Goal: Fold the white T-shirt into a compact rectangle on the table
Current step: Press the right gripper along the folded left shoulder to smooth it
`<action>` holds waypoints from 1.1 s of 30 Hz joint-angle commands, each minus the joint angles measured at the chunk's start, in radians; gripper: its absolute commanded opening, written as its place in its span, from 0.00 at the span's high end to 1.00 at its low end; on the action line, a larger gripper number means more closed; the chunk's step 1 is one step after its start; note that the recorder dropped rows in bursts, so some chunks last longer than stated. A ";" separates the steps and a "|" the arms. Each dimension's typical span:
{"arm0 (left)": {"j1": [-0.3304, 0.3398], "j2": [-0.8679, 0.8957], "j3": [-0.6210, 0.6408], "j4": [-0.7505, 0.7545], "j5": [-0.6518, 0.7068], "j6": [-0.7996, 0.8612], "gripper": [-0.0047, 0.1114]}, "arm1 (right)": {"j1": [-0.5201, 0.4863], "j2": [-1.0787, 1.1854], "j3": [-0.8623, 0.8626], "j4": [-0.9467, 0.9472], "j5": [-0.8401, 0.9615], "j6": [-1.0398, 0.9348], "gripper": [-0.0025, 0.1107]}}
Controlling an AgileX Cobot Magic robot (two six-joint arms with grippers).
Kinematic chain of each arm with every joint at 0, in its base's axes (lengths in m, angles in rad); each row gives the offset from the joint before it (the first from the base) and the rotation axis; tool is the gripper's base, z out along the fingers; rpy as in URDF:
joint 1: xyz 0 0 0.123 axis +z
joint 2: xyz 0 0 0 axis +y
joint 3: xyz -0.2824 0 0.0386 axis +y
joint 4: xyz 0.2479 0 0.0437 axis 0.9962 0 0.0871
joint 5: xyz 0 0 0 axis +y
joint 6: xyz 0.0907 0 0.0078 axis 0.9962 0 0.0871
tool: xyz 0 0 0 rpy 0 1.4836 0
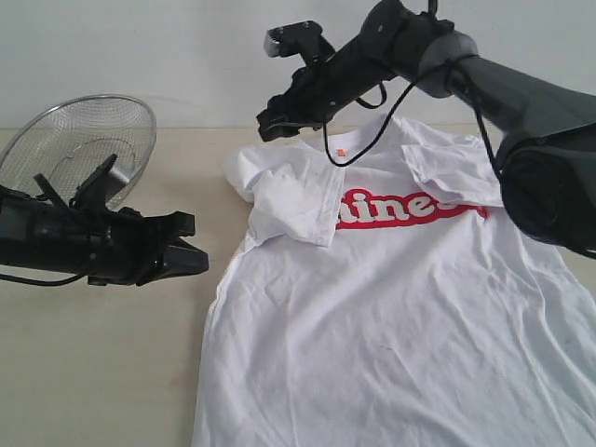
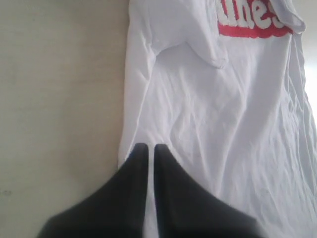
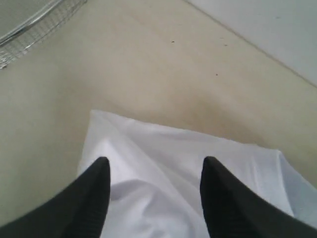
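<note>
The white T-shirt (image 1: 391, 317) lies flat on the table (image 1: 102, 363), chest up. Both sleeves are folded inward, partly covering the red lettering (image 1: 400, 209). My left gripper (image 1: 197, 261) hangs just left of the shirt's side edge, shut, with no cloth lifted. In the left wrist view its tips (image 2: 147, 148) sit over that edge of the T-shirt (image 2: 223, 124). My right gripper (image 1: 272, 126) hovers open over the shirt's far left shoulder. In the right wrist view its gripper (image 3: 156, 163) spans wrinkled T-shirt cloth (image 3: 173, 148), holding nothing.
A steel mesh bowl (image 1: 74, 140) stands tilted at the back left, behind my left arm; its rim (image 3: 34, 27) also shows in the right wrist view. Bare tabletop (image 2: 59, 99) stretches left of the shirt. A pale wall (image 1: 186, 47) closes the far edge.
</note>
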 commanded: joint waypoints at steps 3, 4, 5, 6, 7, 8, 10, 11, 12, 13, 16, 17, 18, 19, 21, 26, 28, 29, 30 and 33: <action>-0.005 0.002 -0.003 -0.010 -0.003 0.013 0.92 | 0.029 0.003 -0.010 0.012 -0.004 -0.083 0.60; -0.005 0.002 -0.003 -0.010 -0.001 0.013 0.92 | 0.029 0.003 -0.010 0.012 0.000 -0.086 0.60; -0.005 0.002 -0.003 -0.010 0.004 0.013 0.92 | 0.025 0.004 -0.010 0.008 0.005 -0.110 0.60; -0.005 0.002 -0.003 -0.010 0.018 0.013 0.92 | 0.023 0.009 -0.010 0.003 0.003 -0.126 0.60; -0.005 0.002 -0.003 -0.010 0.025 0.013 0.92 | 0.018 0.016 -0.010 -0.007 0.000 -0.136 0.60; -0.005 0.002 -0.003 -0.010 0.032 0.013 0.92 | 0.016 0.021 -0.010 -0.022 -0.017 -0.147 0.60; -0.005 0.002 -0.003 -0.010 0.032 0.013 0.92 | 0.012 0.030 -0.010 -0.048 -0.041 -0.175 0.60; -0.005 0.002 -0.003 -0.010 0.032 0.013 0.92 | 0.013 0.032 -0.010 -0.046 -0.052 -0.197 0.60; -0.005 0.002 -0.003 -0.010 0.032 0.013 0.92 | 0.013 0.037 -0.010 -0.048 -0.068 -0.213 0.60; -0.005 0.002 -0.003 -0.010 0.032 0.013 0.92 | 0.013 0.037 -0.010 -0.048 -0.074 -0.214 0.60; -0.005 0.002 -0.003 -0.010 0.032 0.013 0.92 | 0.013 0.037 -0.010 -0.048 -0.085 -0.215 0.60; -0.005 0.002 -0.003 -0.010 0.032 0.013 0.92 | 0.013 0.037 -0.010 -0.046 -0.085 -0.216 0.60; -0.005 0.002 -0.003 -0.010 0.032 0.013 0.92 | 0.013 0.037 -0.010 -0.046 -0.085 -0.216 0.60; -0.005 0.002 -0.003 -0.010 0.032 0.013 0.92 | 0.013 0.039 -0.010 -0.046 -0.077 -0.216 0.60; -0.005 0.002 -0.003 -0.010 0.032 0.013 0.92 | 0.013 0.039 -0.007 -0.046 -0.061 -0.219 0.60; -0.005 0.002 -0.003 -0.010 0.032 0.013 0.92 | 0.013 0.046 -0.006 -0.042 -0.036 -0.228 0.60; -0.005 0.002 -0.003 -0.010 0.032 0.013 0.92 | 0.015 0.053 -0.006 -0.042 -0.032 -0.228 0.60; -0.005 0.002 -0.003 -0.010 0.032 0.013 0.92 | 0.015 0.055 -0.006 -0.042 -0.032 -0.230 0.60; -0.005 0.002 -0.003 -0.010 0.032 0.013 0.92 | 0.016 0.058 -0.006 -0.042 -0.032 -0.235 0.60; -0.005 0.002 -0.003 -0.010 0.032 0.013 0.92 | 0.018 0.058 -0.006 -0.042 -0.030 -0.235 0.60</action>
